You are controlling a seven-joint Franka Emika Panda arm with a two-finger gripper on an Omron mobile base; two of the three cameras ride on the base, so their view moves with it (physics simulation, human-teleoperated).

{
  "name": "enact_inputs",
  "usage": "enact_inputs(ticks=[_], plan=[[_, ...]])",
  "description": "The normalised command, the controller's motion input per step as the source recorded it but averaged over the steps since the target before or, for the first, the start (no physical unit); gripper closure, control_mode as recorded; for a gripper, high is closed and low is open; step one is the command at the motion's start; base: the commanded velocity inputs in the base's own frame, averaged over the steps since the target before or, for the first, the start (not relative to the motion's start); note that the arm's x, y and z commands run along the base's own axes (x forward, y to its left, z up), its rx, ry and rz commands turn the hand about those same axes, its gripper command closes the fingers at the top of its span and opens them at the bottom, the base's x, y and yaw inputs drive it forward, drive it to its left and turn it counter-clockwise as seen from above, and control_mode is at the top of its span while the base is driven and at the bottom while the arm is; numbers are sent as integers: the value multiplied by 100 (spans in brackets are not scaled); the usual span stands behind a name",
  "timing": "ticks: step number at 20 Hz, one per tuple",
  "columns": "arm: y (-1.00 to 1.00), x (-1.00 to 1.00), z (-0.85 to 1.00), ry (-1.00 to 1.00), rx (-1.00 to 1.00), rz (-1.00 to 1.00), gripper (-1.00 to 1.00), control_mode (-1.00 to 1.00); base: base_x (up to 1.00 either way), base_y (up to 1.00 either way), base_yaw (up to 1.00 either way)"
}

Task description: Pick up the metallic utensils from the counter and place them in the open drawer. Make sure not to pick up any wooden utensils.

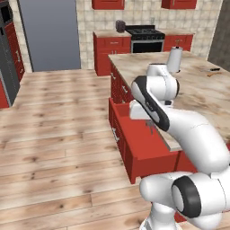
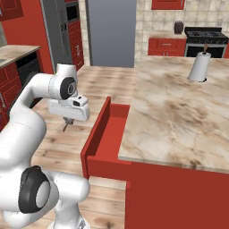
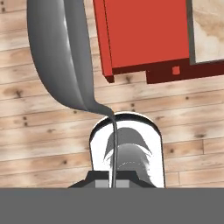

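Hand view: gripper (image 3: 113, 183) clamped on metal spoon (image 3: 61, 57), jaws drawn tight on the thin handle at 6 o'clock, grey bowl looming large toward 11 o'clock. Below, plank floor (image 3: 43, 144), with open drawer (image 3: 144, 35) lying toward 1 o'clock and a strip of counter (image 3: 210, 30) at the 2 o'clock corner. Spoon not over the drawer here; wood floor beneath the bowl.

Right base view: gripper (image 2: 67, 124) hanging under the white hand, at 9 o'clock from open drawer (image 2: 107, 129), over the floor (image 2: 67, 134) just outside the drawer's red front. Thin grey sliver of the spoon (image 2: 66, 126) pointing down from the fingers. Drawer pulled out from under the counter (image 2: 179, 116), interior red. Paper towel roll (image 2: 198, 66) upright on the counter toward 1 o'clock. Stove (image 2: 205, 40) against the back wall.

Left base view: arm crossing in front of the drawer (image 1: 139, 143); gripper (image 1: 150, 128) partly hidden behind the forearm, dark tips just visible over the drawer region, exact position over it not clear from this side. Knife (image 1: 214, 69) with black handle lying on the counter (image 1: 202, 94) at 3 o'clock, far edge, with wooden spoon (image 1: 211, 75) just beside it. Paper towel roll (image 1: 174, 60) upright nearer the middle.
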Motion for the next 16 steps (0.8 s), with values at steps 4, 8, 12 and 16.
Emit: enact_inputs(ticks=[4, 8, 12, 16], plan=[[1, 25, -41, -11, -5, 0, 100, -100, 0, 0, 0], [-14, 4, -27, -25, 0, 1, 100, -100, 0, 0, 0], [-8, 20, -38, -26, 0, 1, 100, -100, 0, 0, 0], [0, 64, -23, -17, 0, 0, 100, -100, 0, 0, 0]])
